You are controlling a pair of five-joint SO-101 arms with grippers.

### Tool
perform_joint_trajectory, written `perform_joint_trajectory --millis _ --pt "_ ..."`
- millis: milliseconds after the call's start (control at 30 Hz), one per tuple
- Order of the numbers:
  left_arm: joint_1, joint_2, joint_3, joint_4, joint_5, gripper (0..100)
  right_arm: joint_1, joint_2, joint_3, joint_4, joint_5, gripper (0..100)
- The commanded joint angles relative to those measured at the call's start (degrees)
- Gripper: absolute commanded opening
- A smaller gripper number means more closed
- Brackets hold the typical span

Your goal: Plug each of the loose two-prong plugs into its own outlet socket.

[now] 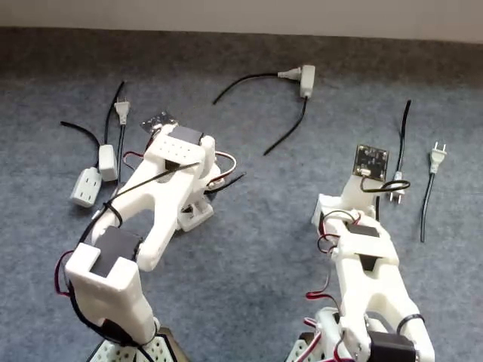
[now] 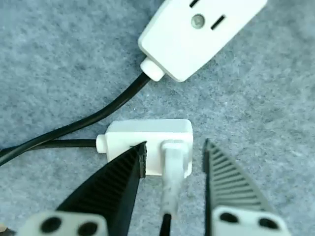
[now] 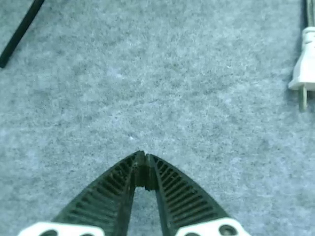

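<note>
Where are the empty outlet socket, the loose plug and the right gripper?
empty outlet socket [image 2: 192,42], left wrist view, on its slotted white face.
loose plug [image 3: 305,64], right wrist view, on its white body.
right gripper [image 3: 145,163], right wrist view, where the closed fingertips meet.

Grey carpet [image 1: 256,249] w/ pale wall strip [image 1: 241,13] at far edge.

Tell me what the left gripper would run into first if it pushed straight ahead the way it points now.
Probably the white outlet socket right ahead. The left gripper is open on either side of a plug seated in that socket, and it is at the socket's near edge. Height is unclear.
</note>
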Motion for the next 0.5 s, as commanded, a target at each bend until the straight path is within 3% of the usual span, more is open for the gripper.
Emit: perform_joint_trajectory --millis 0,467 --pt "-1.4 0.1 0.8 3.9 -0.3 38 -0.5 0.0 -0.2 -0.9 -0.3 0.7" --pt "-4.4 0.1 -26.7 24.3 -8.4 39 -0.5 0.0 -0.2 -0.9 -0.3 0.7"
